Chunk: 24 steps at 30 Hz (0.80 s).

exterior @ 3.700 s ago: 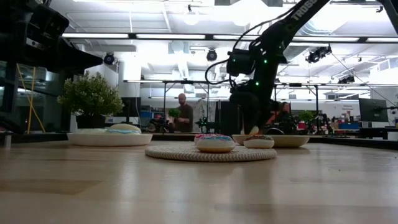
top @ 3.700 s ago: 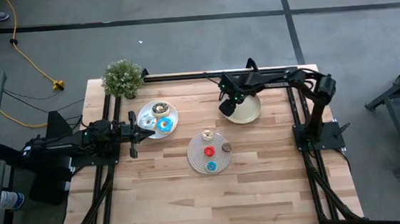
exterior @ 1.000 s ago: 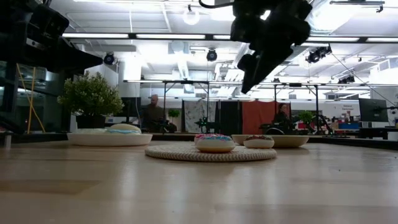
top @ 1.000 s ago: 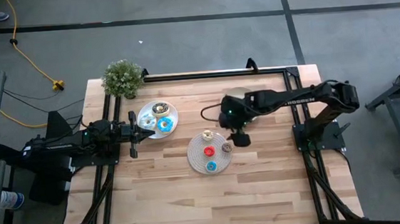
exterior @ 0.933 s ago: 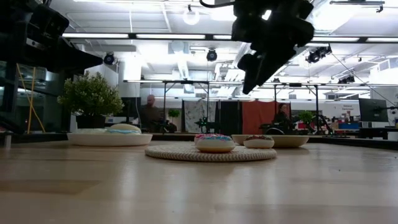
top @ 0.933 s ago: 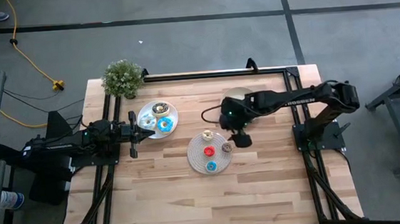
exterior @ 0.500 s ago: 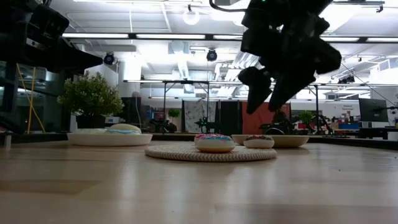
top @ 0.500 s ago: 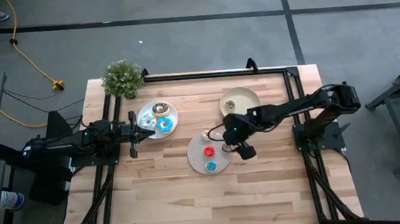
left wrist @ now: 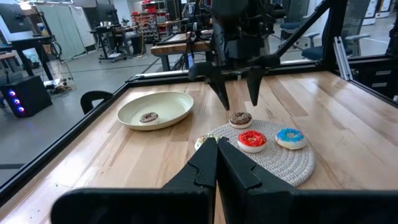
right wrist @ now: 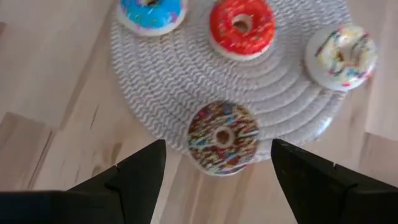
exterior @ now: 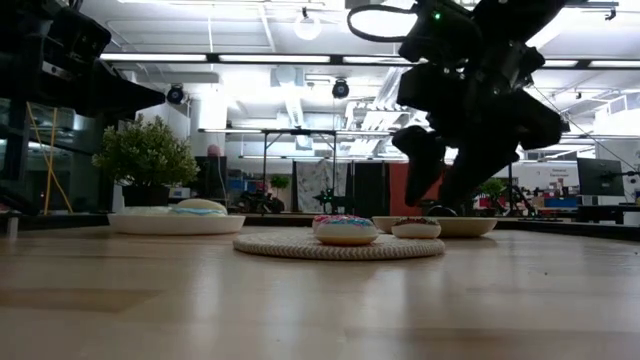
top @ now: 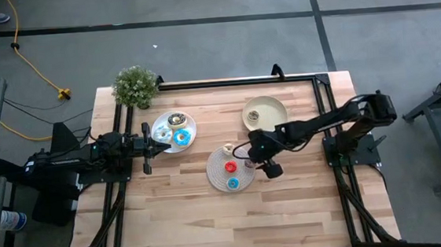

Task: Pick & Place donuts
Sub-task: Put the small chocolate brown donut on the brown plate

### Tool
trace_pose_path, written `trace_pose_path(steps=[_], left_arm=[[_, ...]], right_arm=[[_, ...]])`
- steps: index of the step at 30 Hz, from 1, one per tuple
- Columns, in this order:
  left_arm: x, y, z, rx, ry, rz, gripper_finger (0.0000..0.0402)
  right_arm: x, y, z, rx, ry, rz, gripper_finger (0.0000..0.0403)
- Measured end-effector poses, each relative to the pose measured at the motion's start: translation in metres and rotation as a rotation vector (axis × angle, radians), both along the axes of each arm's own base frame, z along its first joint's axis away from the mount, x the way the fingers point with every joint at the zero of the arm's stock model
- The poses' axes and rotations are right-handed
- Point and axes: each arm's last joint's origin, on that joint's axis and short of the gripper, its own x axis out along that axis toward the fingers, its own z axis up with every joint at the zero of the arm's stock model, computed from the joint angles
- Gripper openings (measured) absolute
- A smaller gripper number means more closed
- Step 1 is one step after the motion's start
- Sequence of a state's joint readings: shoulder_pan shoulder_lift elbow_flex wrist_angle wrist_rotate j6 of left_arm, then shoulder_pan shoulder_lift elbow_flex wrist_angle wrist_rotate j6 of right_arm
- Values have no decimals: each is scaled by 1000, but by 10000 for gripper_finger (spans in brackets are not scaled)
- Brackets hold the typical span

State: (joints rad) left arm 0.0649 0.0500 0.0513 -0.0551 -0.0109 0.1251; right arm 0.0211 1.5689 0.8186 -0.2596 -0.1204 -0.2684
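A round pale mat [top: 223,176] in the middle of the table carries several mini donuts: red [right wrist: 242,28], blue [right wrist: 151,12], cream [right wrist: 341,53] and brown with sprinkles [right wrist: 222,137], the brown one at the mat's right edge. My right gripper [top: 249,160] hangs open just above the brown donut [left wrist: 240,118], slanting down, one finger to each side and clear of it [exterior: 443,178]. My left gripper [left wrist: 216,148] waits shut at the table's left, pointing level. Another small donut [top: 254,117] lies in the yellow-green plate [top: 275,115].
A white plate [top: 190,124] with three larger donuts sits at the far left, beside my left gripper. A potted plant [top: 135,86] stands at the far left corner. A black frame rail [top: 217,82] runs along the far edge. Bare wood lies toward the near edge.
My right gripper has come across toward the mat and a little toward the table's near-left, rolling slightly, and now hangs low over the brown mini donut. It has opened, and the small donut it held now lies in the yellow-green plate.
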Motion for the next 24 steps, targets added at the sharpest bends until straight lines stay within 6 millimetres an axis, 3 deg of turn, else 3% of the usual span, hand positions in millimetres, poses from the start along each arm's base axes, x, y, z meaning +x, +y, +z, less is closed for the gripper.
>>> trace_pose_path(steps=[8,24], left_arm=[[0,0,0,0,0,0,1],[0,0,0,0,0,0,1]], right_arm=[[11,2,-11,-12,-38,-9,284],[13,-1,-24,43,24,-140,284]])
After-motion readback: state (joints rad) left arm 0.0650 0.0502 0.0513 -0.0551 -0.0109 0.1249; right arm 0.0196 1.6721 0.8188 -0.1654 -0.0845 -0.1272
